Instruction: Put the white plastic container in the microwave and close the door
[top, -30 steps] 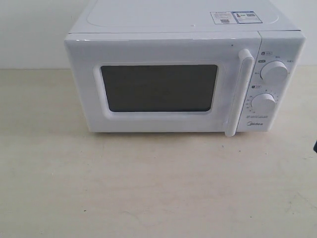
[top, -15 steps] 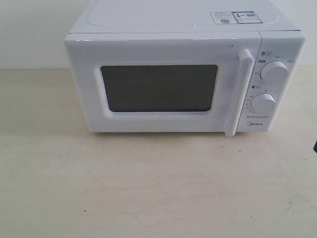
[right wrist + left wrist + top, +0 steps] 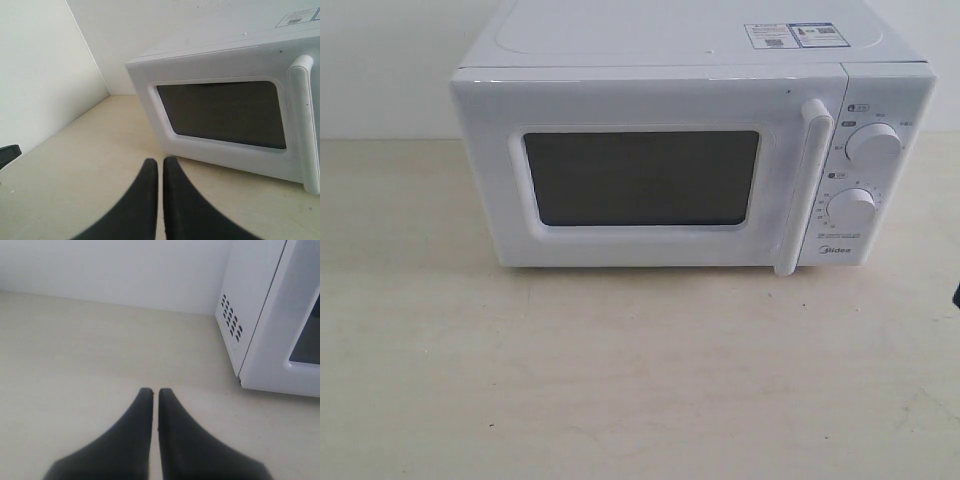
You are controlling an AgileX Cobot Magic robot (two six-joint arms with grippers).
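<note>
a robot test bench dressed as a kitchen counter, by the look of it: a white microwave stands on a pale wood-grain table set against plain white walls. the black left gripper and right gripper over that table point to a lab more than a home.
</note>
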